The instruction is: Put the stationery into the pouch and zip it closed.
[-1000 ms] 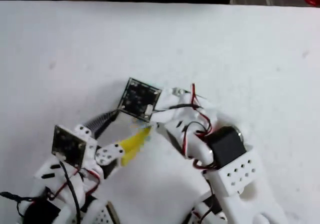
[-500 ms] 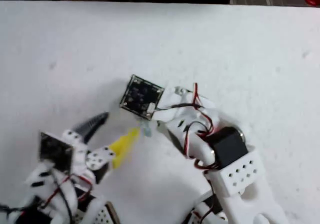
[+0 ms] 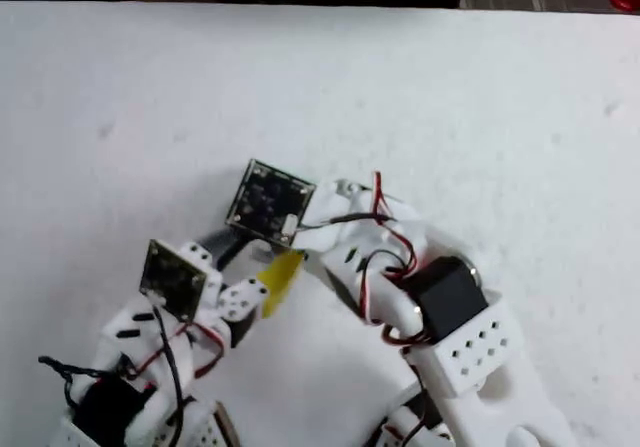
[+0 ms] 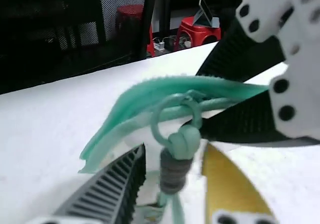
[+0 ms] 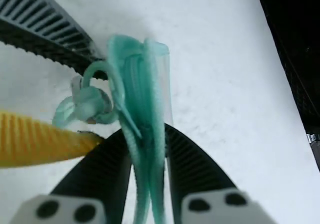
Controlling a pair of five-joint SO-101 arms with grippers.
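Mint-green soft plastic pouch (image 5: 145,83) over white table (image 3: 450,87), its edge pinched in my right tool (image 5: 145,136). Left tool (image 4: 174,153) open, straddling knotted green zip pull (image 4: 181,143). Risk, I reckon: closing off-centre, pull slips; hard tug drags pouch free.

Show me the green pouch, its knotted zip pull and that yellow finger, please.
green pouch (image 5: 145,93), right wrist view, on the bunched fabric of its edge.
zip pull (image 4: 182,143), left wrist view, on the green knot of its cord.
yellow finger (image 4: 227,186), left wrist view, on its flat face.
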